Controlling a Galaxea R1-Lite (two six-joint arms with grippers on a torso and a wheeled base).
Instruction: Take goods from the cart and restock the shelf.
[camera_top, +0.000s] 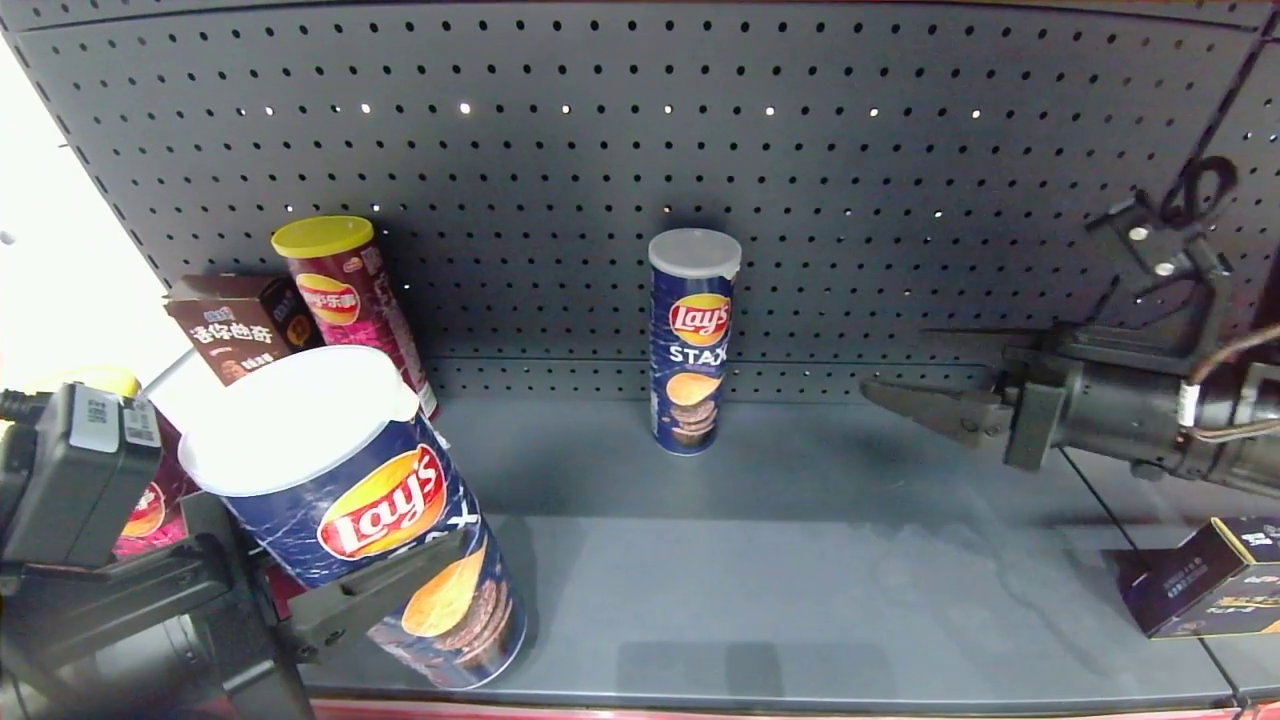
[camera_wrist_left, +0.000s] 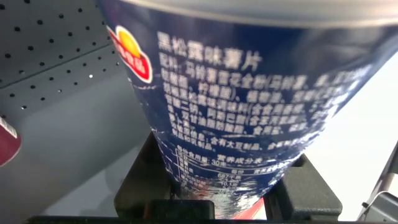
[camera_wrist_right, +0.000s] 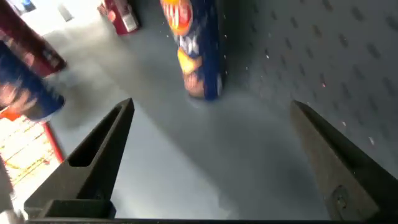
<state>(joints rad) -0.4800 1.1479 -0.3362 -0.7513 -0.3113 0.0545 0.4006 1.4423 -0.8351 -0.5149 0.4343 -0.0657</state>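
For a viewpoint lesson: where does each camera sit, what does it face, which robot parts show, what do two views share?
Head view: on the head, down at the shelf; both arms show.
Left wrist view: behind left jaws shut on the held can.
Right wrist view: behind the open right jaws, facing the standing can.
Shared by head and right wrist: the standing can.

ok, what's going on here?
Shelf restocking. The left gripper is shut on a blue chip can, holding it tilted at the front left of the shelf. A second can stands upright at the back by the pegboard. The right gripper is open and empty above the shelf's right side. A red can and a brown box sit at the back left.
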